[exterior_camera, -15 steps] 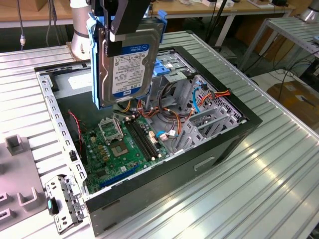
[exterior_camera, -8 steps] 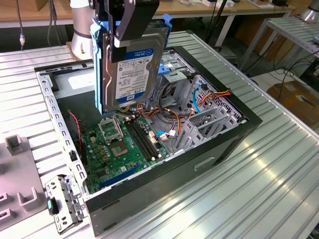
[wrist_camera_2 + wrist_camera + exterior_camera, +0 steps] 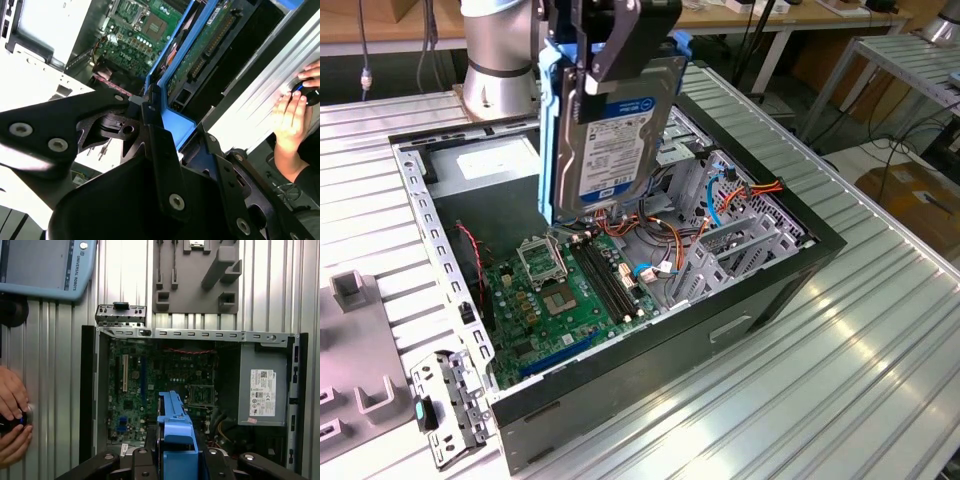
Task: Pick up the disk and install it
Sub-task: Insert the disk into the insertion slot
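The disk (image 3: 615,130), a dark hard drive with a white label framed by bright blue rails, hangs on edge above the open computer case (image 3: 650,345). My gripper (image 3: 584,82) is shut on its upper end, black fingers (image 3: 610,55) clamping both faces. In the second wrist view the disk (image 3: 200,47) points down toward the motherboard, held between the fingers of my gripper (image 3: 172,122). The first wrist view has the blue carrier (image 3: 175,427) in my gripper (image 3: 177,460), over the case's interior.
Inside the case lie a green motherboard (image 3: 560,290), orange and blue cables (image 3: 720,200), a perforated drive cage (image 3: 720,255) and a power supply (image 3: 262,397). A grey fixture plate (image 3: 350,350) and metal bracket (image 3: 450,405) sit beside it. A person's hand (image 3: 290,117) rests on the ribbed table.
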Robot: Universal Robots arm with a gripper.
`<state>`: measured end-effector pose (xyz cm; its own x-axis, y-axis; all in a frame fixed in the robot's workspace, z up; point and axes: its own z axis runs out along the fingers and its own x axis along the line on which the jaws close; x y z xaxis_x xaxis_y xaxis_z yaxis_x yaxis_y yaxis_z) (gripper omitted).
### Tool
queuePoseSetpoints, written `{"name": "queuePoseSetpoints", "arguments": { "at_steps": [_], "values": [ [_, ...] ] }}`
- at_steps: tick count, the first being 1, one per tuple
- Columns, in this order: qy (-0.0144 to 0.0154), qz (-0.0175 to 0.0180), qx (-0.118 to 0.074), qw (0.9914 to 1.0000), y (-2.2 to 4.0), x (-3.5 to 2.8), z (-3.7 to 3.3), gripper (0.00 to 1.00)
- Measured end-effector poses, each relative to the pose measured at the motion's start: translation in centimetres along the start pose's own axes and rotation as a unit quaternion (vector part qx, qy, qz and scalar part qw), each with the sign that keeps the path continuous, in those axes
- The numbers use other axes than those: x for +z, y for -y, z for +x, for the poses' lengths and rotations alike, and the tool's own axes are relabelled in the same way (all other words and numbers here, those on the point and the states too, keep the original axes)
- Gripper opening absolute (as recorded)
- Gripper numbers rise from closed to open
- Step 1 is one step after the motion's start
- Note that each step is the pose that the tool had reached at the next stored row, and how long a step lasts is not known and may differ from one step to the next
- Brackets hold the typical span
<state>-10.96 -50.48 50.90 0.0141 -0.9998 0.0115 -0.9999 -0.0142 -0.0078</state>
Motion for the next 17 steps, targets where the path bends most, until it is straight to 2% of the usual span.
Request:
{"name": "queuePoseSetpoints", "arguments": {
  "at_steps": [2, 3, 4, 6, 7, 8, 12, 17],
  "values": [
    [0.0, 0.0, 0.0, 1.0, 0.82, 0.02, 0.01, 0.37],
    [0.0, 0.0, 0.0, 1.0, 1.56, 0.03, 0.02, 0.37],
    [0.0, 0.0, 0.0, 1.0, 2.6, 0.05, 0.04, 0.37],
    [0.0, 0.0, 0.0, 1.0, 3.47, 0.07, 0.05, 0.37],
    [0.0, 0.0, 0.0, 1.0, 4.33, 0.09, 0.06, 0.37],
    [0.0, 0.0, 0.0, 1.0, 4.85, 0.1, 0.07, 0.37],
    [0.0, 0.0, 0.0, 1.0, 4.99, 0.16, 0.39, 0.37],
    [0.0, 0.0, 0.0, 1.0, 5.06, 0.26, 2.11, 0.37]
  ]
}}
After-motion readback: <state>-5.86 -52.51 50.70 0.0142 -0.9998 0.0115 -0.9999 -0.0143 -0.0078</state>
